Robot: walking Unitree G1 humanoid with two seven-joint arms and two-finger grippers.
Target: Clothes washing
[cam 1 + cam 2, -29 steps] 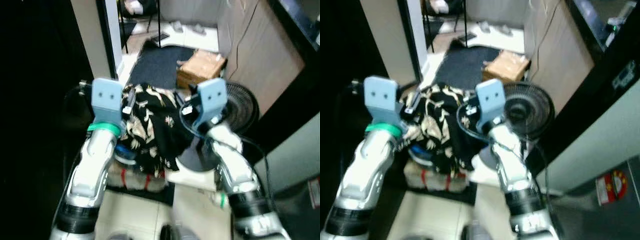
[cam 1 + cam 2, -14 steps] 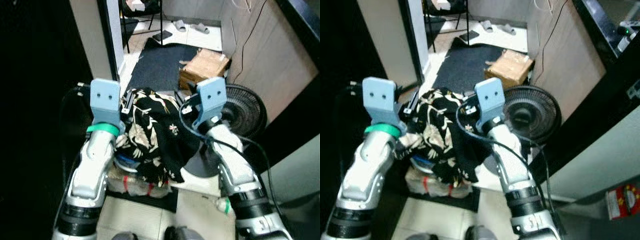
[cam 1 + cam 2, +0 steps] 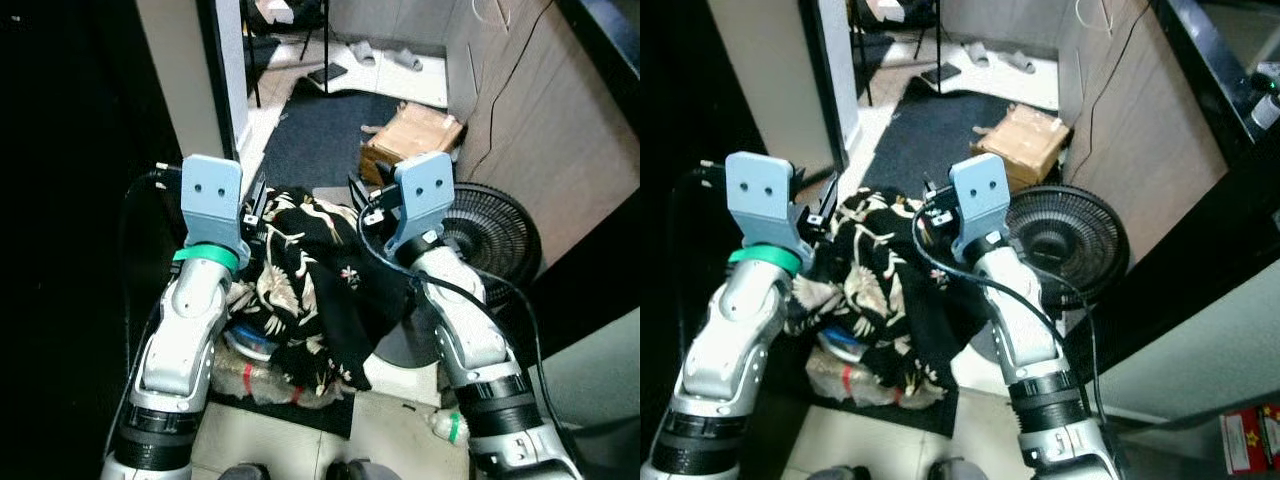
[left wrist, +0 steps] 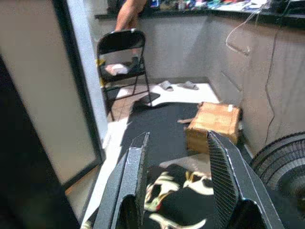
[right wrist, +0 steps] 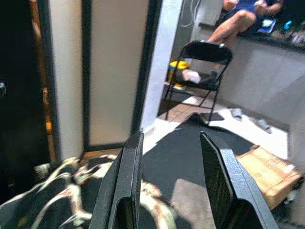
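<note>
The patterned black garment [image 3: 310, 290] lies draped over the floor clutter below both grippers, left gripper [image 4: 178, 179] and right gripper [image 5: 167, 179] jaws parted and empty.

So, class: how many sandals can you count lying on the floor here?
2. One sandal and a second sandal lie side by side on the pale floor beyond the dark mat, near the folding chair. Others may be hidden.
</note>
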